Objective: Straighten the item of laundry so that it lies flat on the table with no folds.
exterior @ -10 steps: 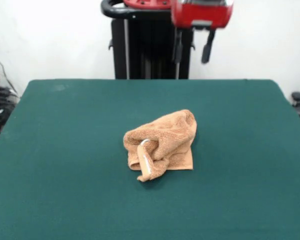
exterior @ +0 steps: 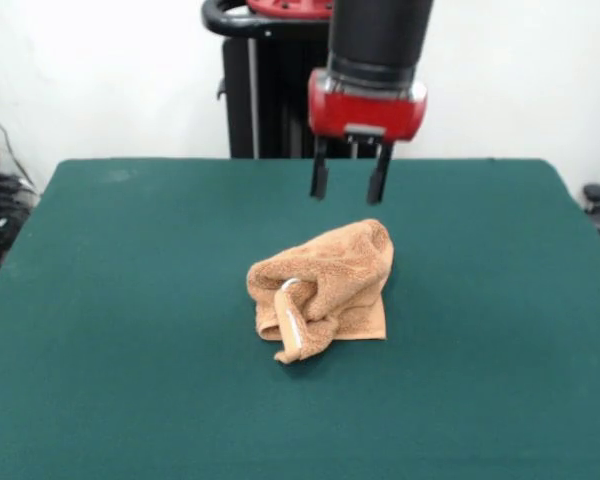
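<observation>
A red-and-black robot arm's gripper (exterior: 349, 184), its two dark fingers (exterior: 320, 180) spread apart and holding nothing, hangs above the far edge of a small tan terry hand towel (exterior: 325, 288) lying crumpled near the middle of a large table covered in dark green felt-like cloth (exterior: 120, 330). The towel sits bunched into a rounded heap, with a rolled fold and a small white label (exterior: 293, 322) poking out on its near left side and a flatter corner showing at the near right. Soft, light and limp, the cloth would likely sag and drag rather than slide stiffly. That exposed flat corner, or the raised far edge just under the fingers, looks the easiest place to pinch and pull outward.
</observation>
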Motion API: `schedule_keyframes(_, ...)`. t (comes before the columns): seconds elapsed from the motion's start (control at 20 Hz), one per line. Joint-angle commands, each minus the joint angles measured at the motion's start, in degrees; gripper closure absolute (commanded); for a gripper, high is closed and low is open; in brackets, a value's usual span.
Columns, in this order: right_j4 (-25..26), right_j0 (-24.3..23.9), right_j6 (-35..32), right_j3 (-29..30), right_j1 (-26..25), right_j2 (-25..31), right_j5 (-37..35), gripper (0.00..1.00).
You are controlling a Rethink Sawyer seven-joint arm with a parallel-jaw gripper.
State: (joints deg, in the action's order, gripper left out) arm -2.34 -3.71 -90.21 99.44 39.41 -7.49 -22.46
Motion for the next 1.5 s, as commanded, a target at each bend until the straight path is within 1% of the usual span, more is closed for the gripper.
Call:
schedule_keyframes(0.05, -5.19, 0.64, -18.73, -3.59, -9.16, -0.17, 10.61, 0.00)
schedule_keyframes(0.3, -9.02, 2.68, -18.96, -6.81, -15.62, -2.91, 15.71, 0.00)
schedule_keyframes(0.5, -12.32, 3.40, -19.08, -6.45, -17.00, -3.78, 18.20, 0.00)
schedule_keyframes(0.65, -14.17, 4.78, -18.25, -6.57, -17.37, -5.53, 17.98, 0.00)
schedule_keyframes(0.8, -15.74, 5.53, -17.37, -6.69, -18.41, -5.81, 18.87, 0.00)
schedule_keyframes(1.0, -16.88, 6.97, -15.54, -7.72, -19.19, -7.13, 16.00, 0.00)
schedule_keyframes(1.15, -17.80, 8.22, -15.42, -7.63, -19.25, -7.68, 13.93, 0.00)
schedule_keyframes(1.4, -18.51, 10.68, -14.73, -8.84, -19.81, -10.14, 12.12, 0.00)
schedule_keyframes(1.45, -19.10, 11.34, -14.87, -9.19, -20.03, -10.84, 11.26, 1.00)
schedule_keyframes(1.5, -19.23, 11.63, -14.89, -9.47, -20.03, -11.32, 10.05, 1.00)
